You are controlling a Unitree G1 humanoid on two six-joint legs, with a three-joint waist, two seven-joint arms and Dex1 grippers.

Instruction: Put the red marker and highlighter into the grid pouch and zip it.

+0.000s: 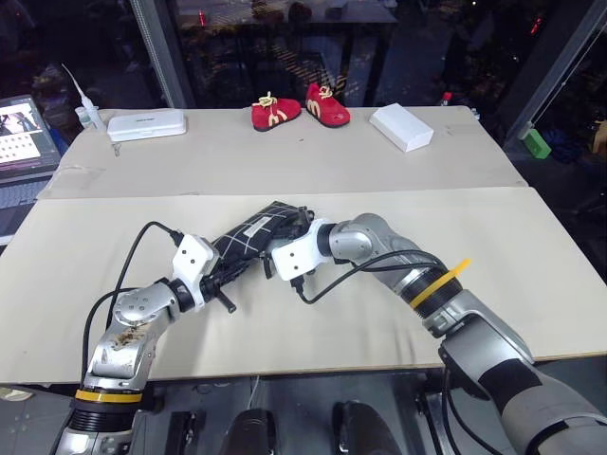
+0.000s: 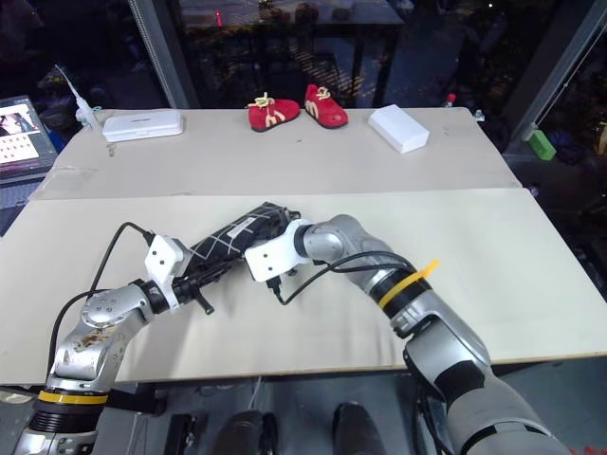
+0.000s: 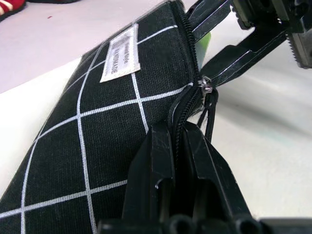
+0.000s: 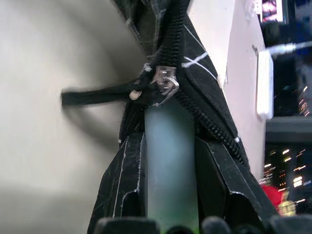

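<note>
The grid pouch (image 1: 248,235) lies slanted in the middle of the near table, black with white lines and a white label (image 3: 119,53). My left gripper (image 1: 221,272) is shut on the pouch's zipper edge (image 3: 178,131) at its near end. My right gripper (image 1: 281,246) is shut on the highlighter (image 4: 170,165), whose pale blue-green body points into the pouch's open mouth just below the zipper slider (image 4: 165,83). The black pull cord (image 4: 92,97) hangs off to the side. The red marker is out of view.
On the far table stand a pair of small red shoes (image 1: 299,109), a white box (image 1: 401,126) and a long white case (image 1: 147,124). A laptop (image 1: 19,142) sits at the far left edge. A green object (image 1: 536,142) lies beyond the table's right end.
</note>
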